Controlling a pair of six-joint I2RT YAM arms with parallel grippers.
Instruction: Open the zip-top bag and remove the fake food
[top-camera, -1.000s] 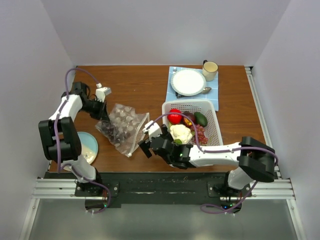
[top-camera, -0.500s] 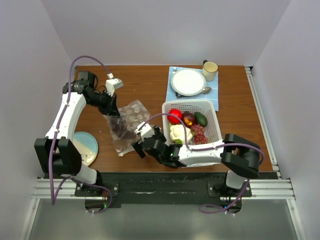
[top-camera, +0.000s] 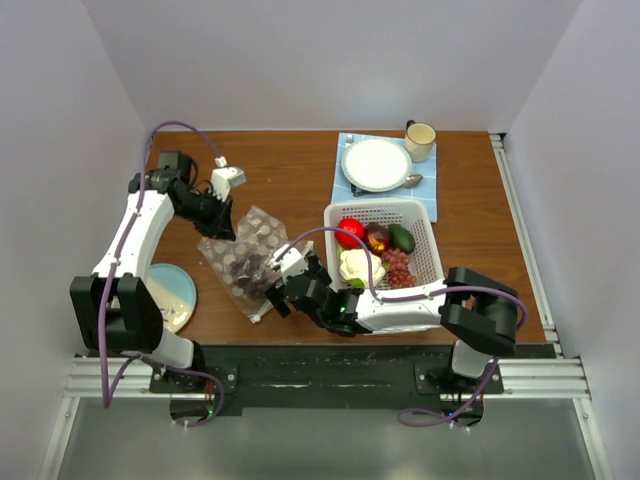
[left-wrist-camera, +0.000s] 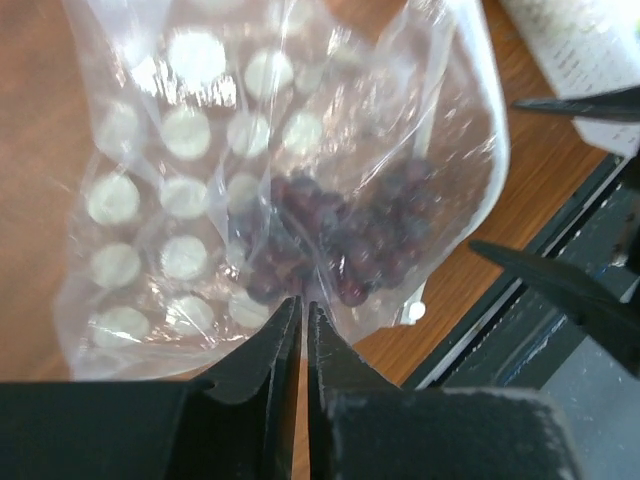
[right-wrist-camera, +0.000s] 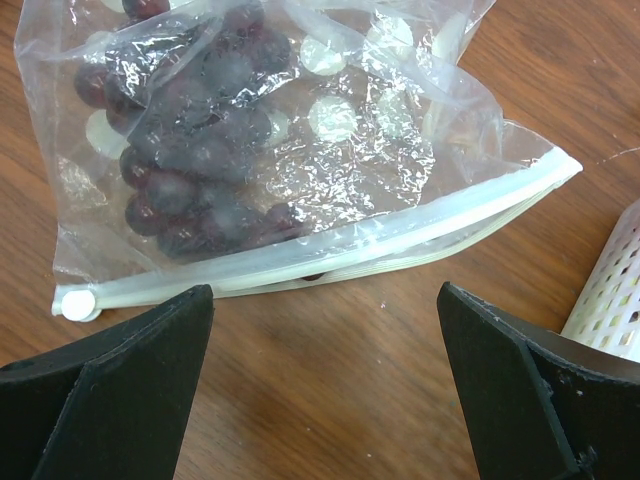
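Zip-top bag (right-wrist-camera: 300, 130) flat on the worktop (right-wrist-camera: 330, 400), zip strip (right-wrist-camera: 330, 250) lying crosswise just ahead of the wide-open right claw (right-wrist-camera: 325, 290). Left claw (left-wrist-camera: 303, 300) is nearly closed at the far end; can't tell if it pinches plastic.

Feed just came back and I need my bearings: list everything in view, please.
zip-top bag: one, clear with pale dots, left of centre
grapes: one bunch, dark purple, inside bag
basket: one, white, right of bag
toy foods: five, red, dark red, green, cream, reddish, in basket
mat: one, blue, far right
plate: one, white, on mat
spoon: one, grey, on mat
cup: one, cream, beside plate
dish: one, pale blue, near left
left gripper: black, closed, above bag
right gripper: black, open, at zip edge
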